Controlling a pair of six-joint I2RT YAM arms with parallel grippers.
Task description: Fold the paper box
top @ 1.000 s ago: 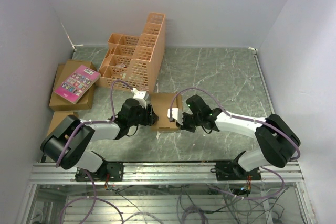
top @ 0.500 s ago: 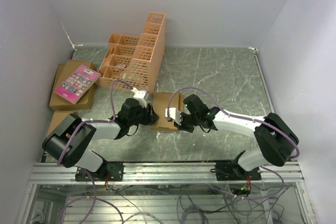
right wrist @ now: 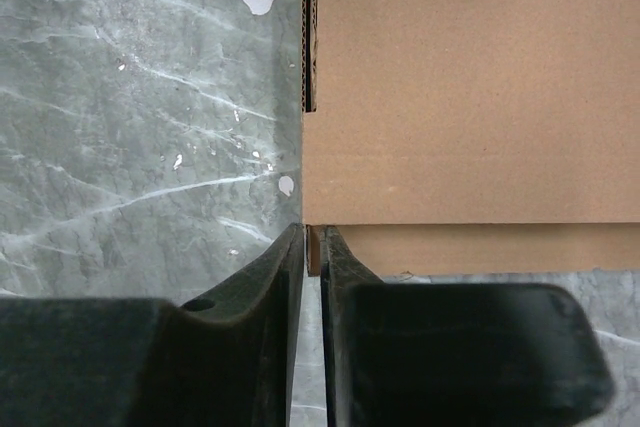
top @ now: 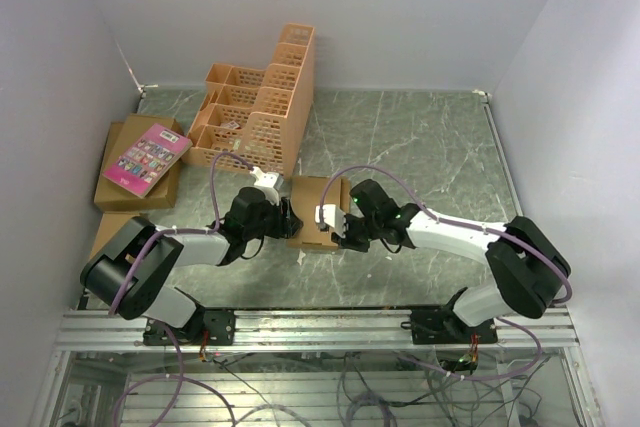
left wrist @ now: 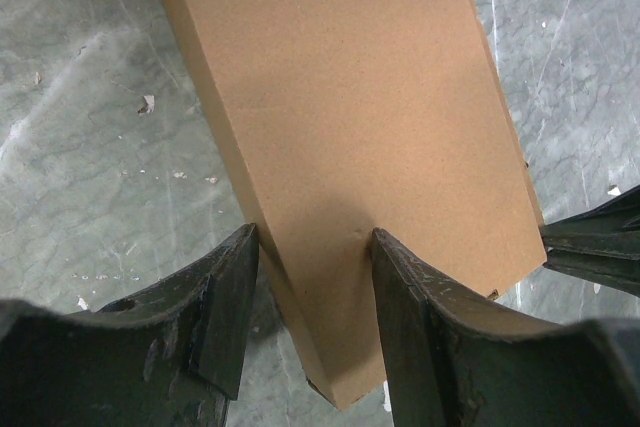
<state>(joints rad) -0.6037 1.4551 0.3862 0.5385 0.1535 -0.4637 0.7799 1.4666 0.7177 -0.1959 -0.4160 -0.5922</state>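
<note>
The paper box [top: 313, 197] is a flat brown cardboard box lying on the green marble table between my two arms. My left gripper [top: 289, 217] straddles its near left corner. In the left wrist view, one finger [left wrist: 235, 287] rests against the side wall of the box [left wrist: 350, 97] and the other finger [left wrist: 395, 287] presses on the top face. My right gripper [top: 336, 224] is at the box's near right side. Its jaws [right wrist: 312, 237] are almost together, slightly open around a thin cardboard edge of the box [right wrist: 470, 97].
An orange lattice crate [top: 260, 107] stands at the back, just behind the box. A pink book [top: 146, 158] lies on brown cartons [top: 120, 195] at the far left, with another carton [top: 112, 230] nearer. Walls close in on both sides.
My right gripper has edged a little left, closer in on the box's edge. The left arm and the box have barely moved.
</note>
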